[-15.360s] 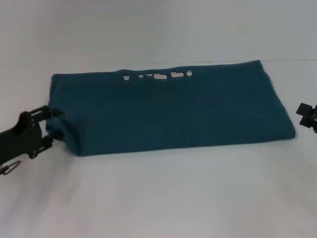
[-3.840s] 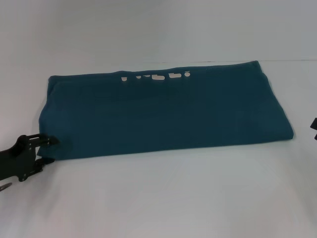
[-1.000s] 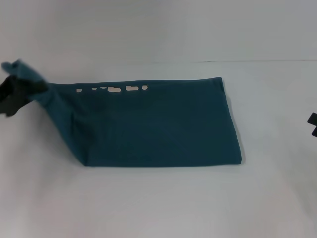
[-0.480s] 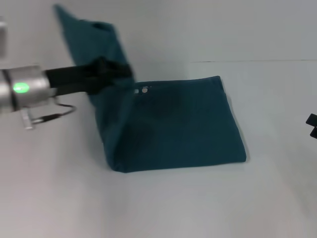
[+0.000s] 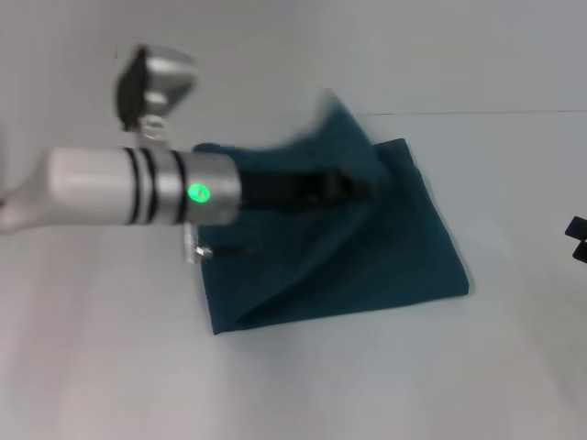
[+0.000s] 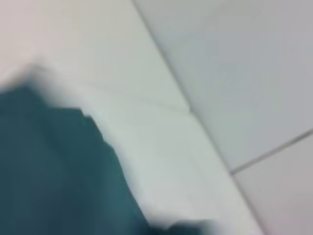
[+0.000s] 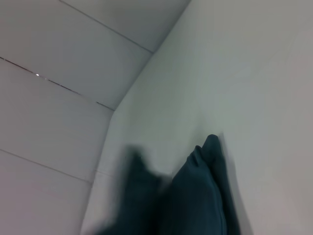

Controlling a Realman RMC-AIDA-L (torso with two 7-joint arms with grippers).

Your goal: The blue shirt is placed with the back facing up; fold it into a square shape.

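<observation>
Ideally the left gripper (image 5: 353,188), clamped on the blue shirt's (image 5: 404,252) lifted flap, lays it edge-to-edge; right gripper (image 5: 578,236) unreadable

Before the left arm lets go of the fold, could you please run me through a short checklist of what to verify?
1. Left end effector has hold of the raised flap of the shirt: ok, the cloth hangs from it in the head view.
2. Flap carried across over the lower layer: ok, it is above the shirt's middle.
3. Flap edges lined up with the layer below: cannot tell, the flap is mid-air and blurred.
4. Lower layer lying flat on the table: ok, the diagonal line up from the near left corner is the flap's edge.
5. Right end effector away from the shirt: ok, it sits at the right edge.
</observation>
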